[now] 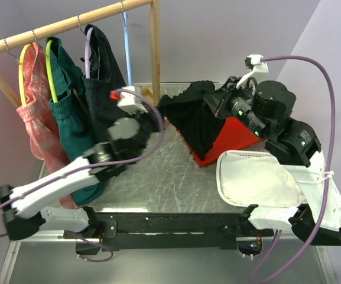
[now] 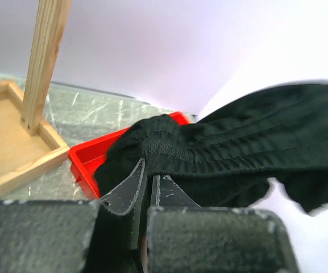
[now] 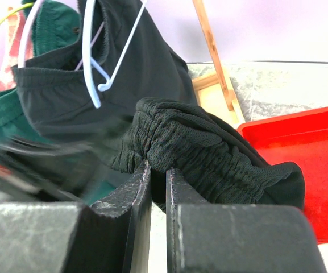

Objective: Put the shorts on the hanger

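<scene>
Left gripper [image 2: 149, 177] and right gripper [image 3: 158, 170] each pinch the waistband of the black soft fabric shorts [image 1: 195, 121], spanning left–right over red plastic tray [image 1: 235, 139]. Thin light blue hanger [image 1: 126, 50] hangs rear-left — left arm nearer.

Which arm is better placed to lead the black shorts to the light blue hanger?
Probably left: the left gripper pinches the shorts at the end nearer the hanger; the right gripper holds them farther off.
</scene>
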